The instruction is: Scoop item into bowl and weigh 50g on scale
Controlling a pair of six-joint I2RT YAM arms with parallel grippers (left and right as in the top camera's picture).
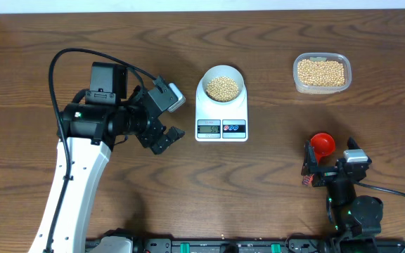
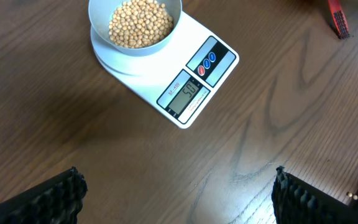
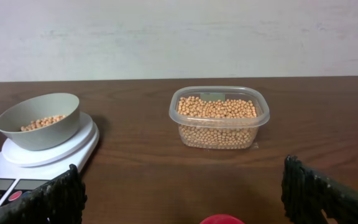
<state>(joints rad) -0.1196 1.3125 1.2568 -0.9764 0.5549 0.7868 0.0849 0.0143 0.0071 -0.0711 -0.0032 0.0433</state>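
The white scale [image 1: 221, 116] stands at the table's middle with the pale bowl [image 1: 223, 86] on its platform. The bowl holds a layer of tan beans [image 2: 140, 23], and the scale's display [image 2: 185, 94] shows digits. My left gripper [image 1: 172, 118] hovers just left of the scale, open with nothing between its fingers [image 2: 58, 199]. My right gripper [image 1: 331, 164] is open near the front right edge. The red scoop [image 1: 322, 145] lies on the table just ahead of it, between the fingers and untouched. Its rim [image 3: 221, 219] shows in the right wrist view.
A clear plastic tub [image 1: 321, 72] filled with more beans stands at the back right, also the tub [image 3: 219, 118] straight ahead of the right wrist. A red ribbed piece [image 2: 337, 18] lies at the top right of the left wrist view.
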